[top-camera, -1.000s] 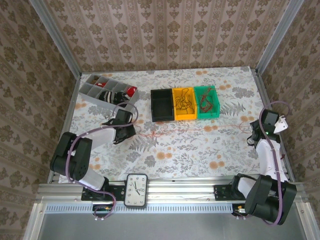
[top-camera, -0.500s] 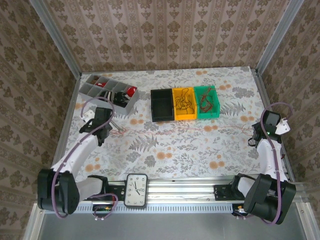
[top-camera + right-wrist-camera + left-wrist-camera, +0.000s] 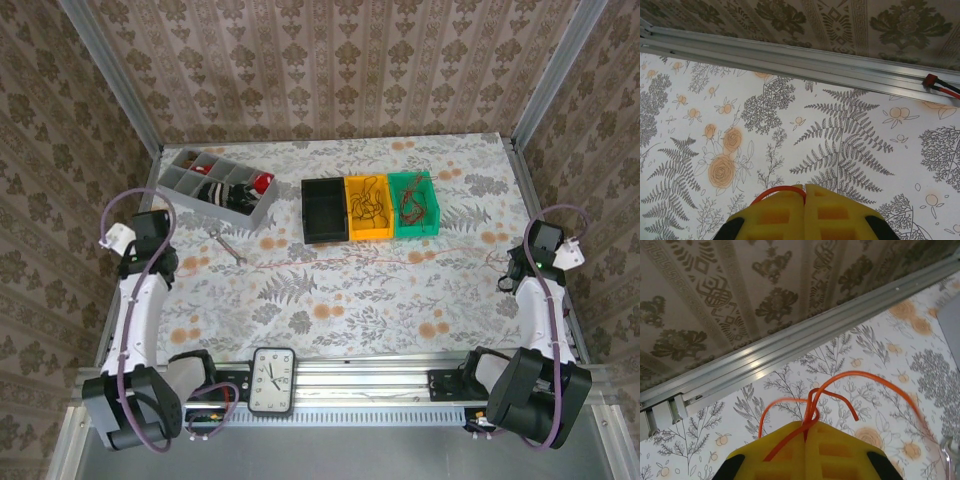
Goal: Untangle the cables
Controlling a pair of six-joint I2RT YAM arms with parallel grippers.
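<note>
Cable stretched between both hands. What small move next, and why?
Probably ease both hands inward toward the black bin. The left hand and right hand are each shut on an end of the orange cable, which spans the table straight, apparently untangled.

Right gripper (image 3: 805, 190) closed on a thin orange-red cable (image 3: 774, 191), over the flowered table (image 3: 865, 125).

The two yellow fingers (image 3: 775, 217) meet at the bottom edge with no gap between them. The cable comes out of their seam as a short arc that bends to the left and goes down behind the left finger. The table cover shows grey ferns and orange roses. An aluminium rail (image 3: 840, 62) runs across the top, with patterned wallpaper (image 3: 790, 20) above it. At the right, on the rail, lies a small red connector (image 3: 930, 80) with thin wires leading to the right edge.
</note>
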